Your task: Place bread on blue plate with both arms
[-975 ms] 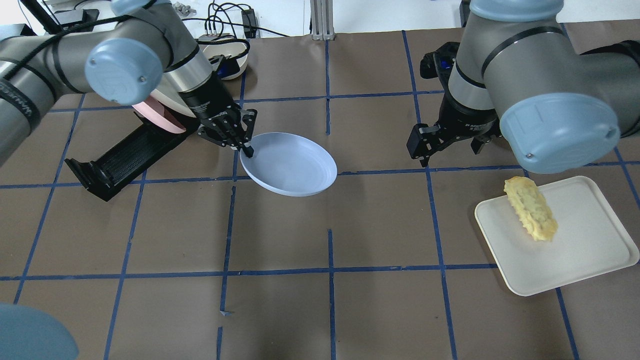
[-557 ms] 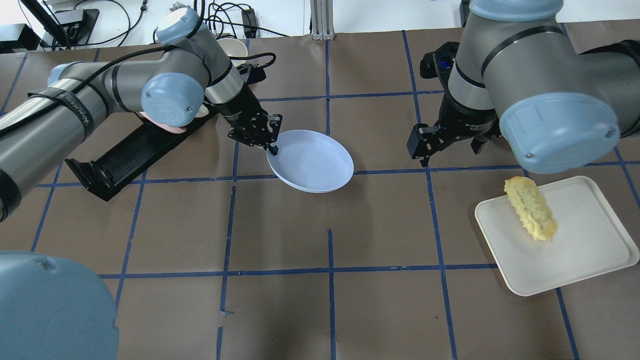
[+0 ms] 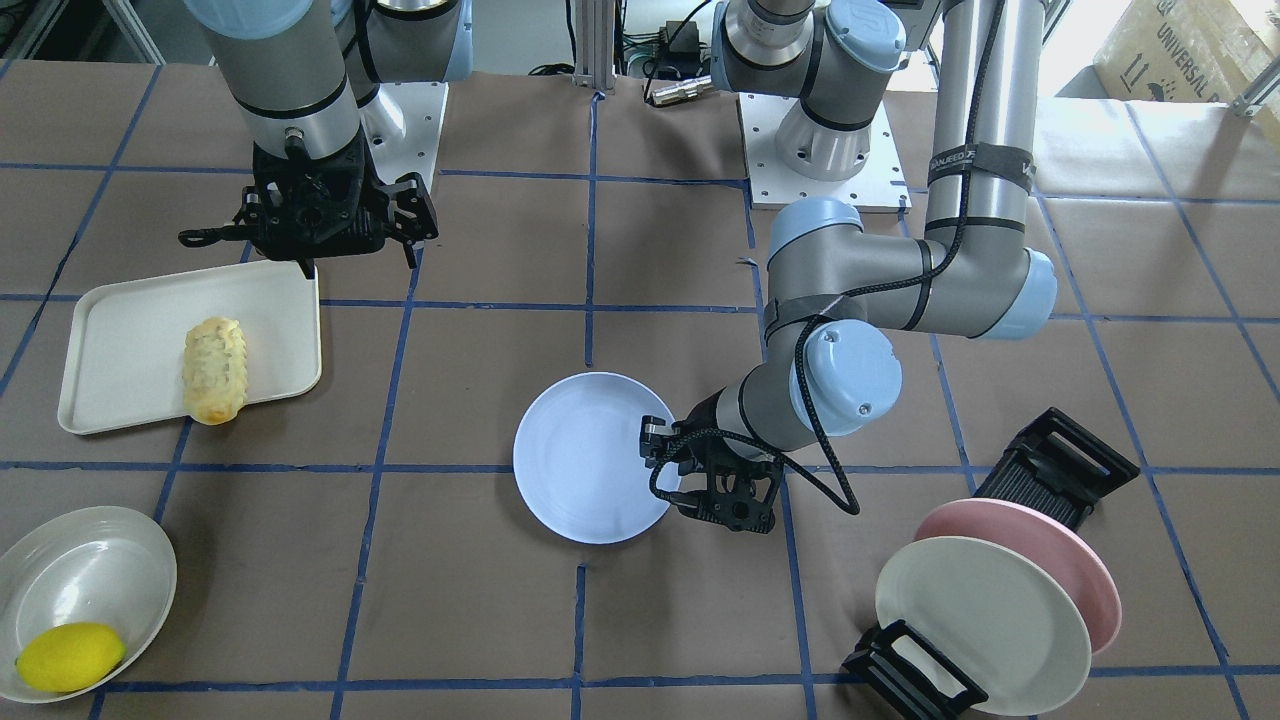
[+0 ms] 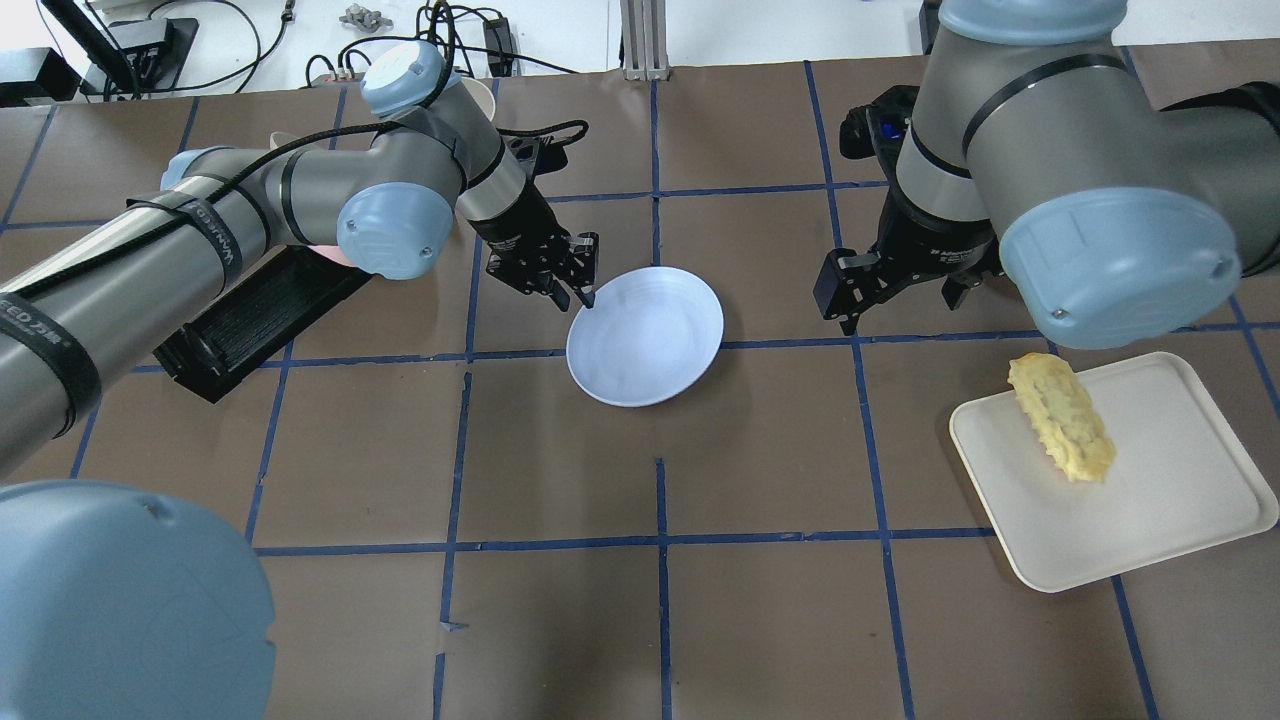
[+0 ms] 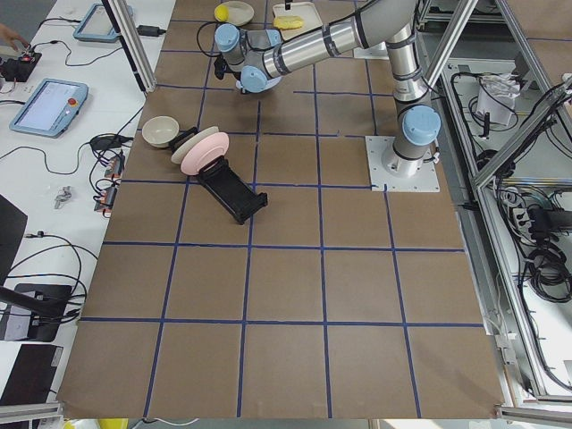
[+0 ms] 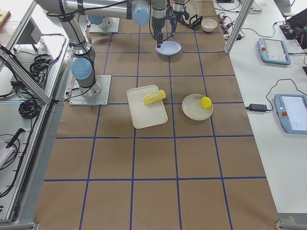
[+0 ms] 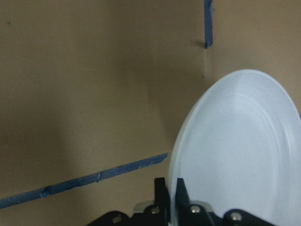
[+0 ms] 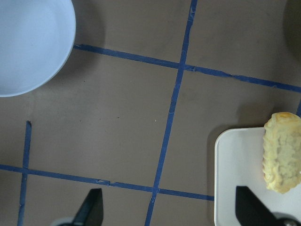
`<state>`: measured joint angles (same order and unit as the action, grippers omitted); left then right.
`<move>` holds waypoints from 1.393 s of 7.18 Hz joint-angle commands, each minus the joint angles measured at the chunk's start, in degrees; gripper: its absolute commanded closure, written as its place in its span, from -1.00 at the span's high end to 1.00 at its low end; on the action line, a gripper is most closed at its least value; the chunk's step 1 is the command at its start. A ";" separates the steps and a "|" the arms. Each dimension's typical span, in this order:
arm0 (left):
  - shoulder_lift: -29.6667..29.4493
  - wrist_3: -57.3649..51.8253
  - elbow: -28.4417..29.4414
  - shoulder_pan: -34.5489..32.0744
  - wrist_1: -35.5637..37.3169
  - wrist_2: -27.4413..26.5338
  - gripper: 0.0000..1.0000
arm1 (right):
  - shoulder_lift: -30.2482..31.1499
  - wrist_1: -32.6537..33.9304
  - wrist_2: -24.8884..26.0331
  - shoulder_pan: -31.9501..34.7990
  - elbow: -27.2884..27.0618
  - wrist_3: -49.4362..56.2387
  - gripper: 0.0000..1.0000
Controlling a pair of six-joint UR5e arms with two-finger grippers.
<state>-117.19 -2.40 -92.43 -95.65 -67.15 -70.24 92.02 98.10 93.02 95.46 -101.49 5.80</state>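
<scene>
The blue plate (image 4: 650,335) hangs tilted, low over the table's middle. My left gripper (image 4: 585,295) is opening on its near-left rim. The wrist view shows the fingers (image 7: 162,197) on either side of the plate (image 7: 235,155) edge. From the front, the left gripper (image 3: 668,480) touches the plate (image 3: 585,460) on that view's right. The bread (image 4: 1062,418) lies on a cream tray (image 4: 1180,500) at the right. It also shows in the front view (image 3: 214,368) and the right wrist view (image 8: 282,157). My right gripper (image 4: 897,305) is open and empty, above the table between plate and tray.
A black rack (image 3: 1060,465) holds a pink plate (image 3: 1040,560) and a cream plate (image 3: 980,620) on my left. A white bowl (image 3: 90,570) with a lemon (image 3: 70,655) sits beyond the tray. A small cup (image 4: 480,95) stands at the far edge.
My left arm has carried the blue plate to the right, away from the rack and toward the table's middle. The right arm and the bread have not moved.
</scene>
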 commanded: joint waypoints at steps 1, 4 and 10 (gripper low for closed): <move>4.66 0.12 0.49 2.46 -0.96 -1.91 1.00 | 0.09 -0.01 0.06 0.08 -0.20 0.17 1.00; 17.57 -3.64 0.06 9.51 -15.86 -10.82 1.00 | -0.26 -0.01 0.06 0.08 -0.38 0.44 1.00; 24.91 -6.92 6.99 9.43 -27.84 -19.85 1.00 | 0.09 0.07 0.06 0.08 -0.20 0.44 1.00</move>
<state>-92.37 -9.57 -86.59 -86.28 -93.17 -89.38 92.05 98.17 93.08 95.54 -101.72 6.24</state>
